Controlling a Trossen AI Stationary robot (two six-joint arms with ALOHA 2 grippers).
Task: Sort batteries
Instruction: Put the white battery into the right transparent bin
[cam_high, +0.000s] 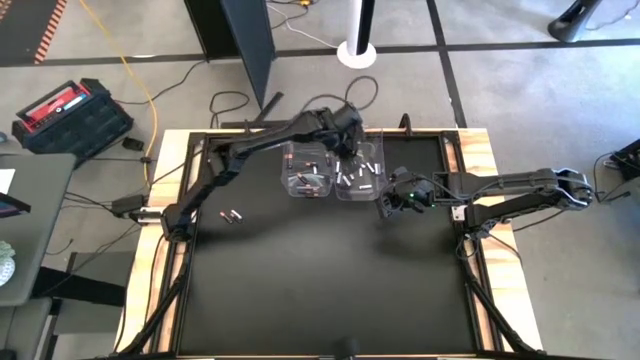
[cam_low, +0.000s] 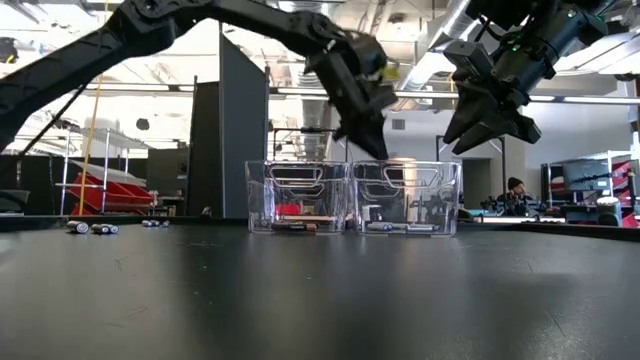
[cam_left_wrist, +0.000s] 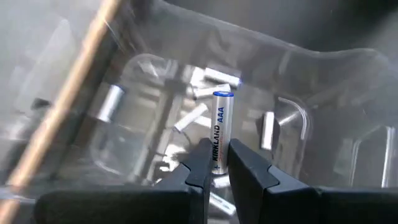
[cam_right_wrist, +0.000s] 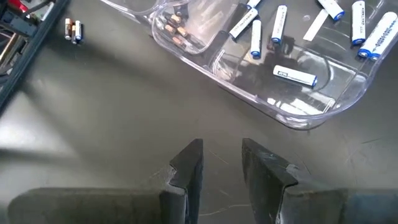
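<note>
A: Where were the bins?
B: Two bins (cam_high: 308, 170) side by side, table (cam_high: 320, 280) rear-centre; batteries (cam_high: 358, 176) in both.
A: Strays?
B: A few cells (cam_high: 231, 216) on table, left of bins.

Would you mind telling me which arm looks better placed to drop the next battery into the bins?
Left. Its gripper already pinches a white battery above the bin holding white cells. The right gripper hangs empty, fingers apart, over bare table beside the bins.

A grey floor (cam_high: 520, 60) crossed by dark lines is seen, with a red-and-black case (cam_high: 70, 115), a yellow cable (cam_high: 135, 70), and ceiling lights (cam_low: 420, 70) beyond.
</note>
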